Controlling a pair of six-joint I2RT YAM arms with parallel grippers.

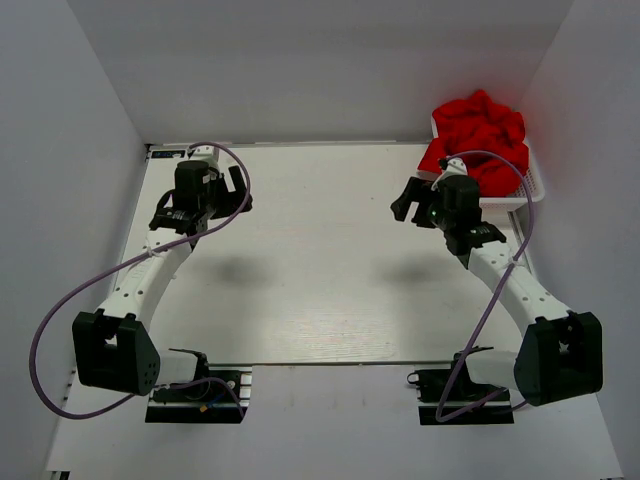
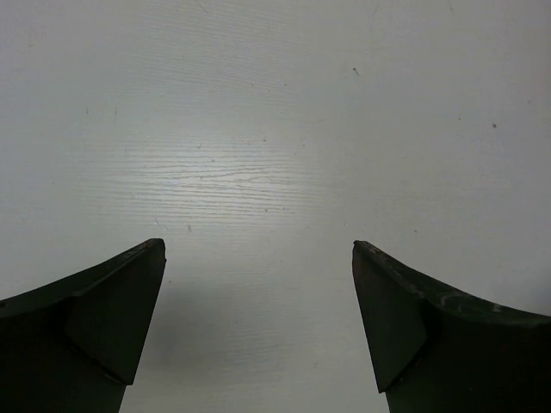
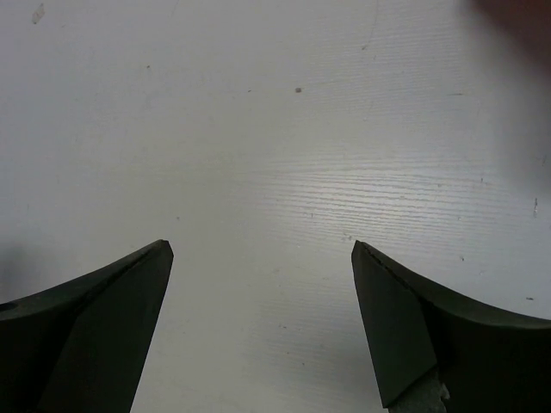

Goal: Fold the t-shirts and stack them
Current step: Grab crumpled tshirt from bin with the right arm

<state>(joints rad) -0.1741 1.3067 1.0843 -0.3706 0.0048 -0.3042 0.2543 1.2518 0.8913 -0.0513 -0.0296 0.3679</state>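
Left hand (image 2: 258, 249), right hand (image 3: 263, 248) gape; t-shirts (image 1: 480, 130) fill basket (image 1: 531, 188)

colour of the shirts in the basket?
Plain bright red t-shirts, no print visible; clearest in the top external view.

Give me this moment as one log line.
stage: not started | t-shirts: heaped in basket, far right | left gripper: open, empty, over table | right gripper: open, empty, near basket

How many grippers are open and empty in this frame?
2. The left gripper hovers over bare table at the far left; the right gripper hovers beside the basket of red shirts at the far right. None hidden.
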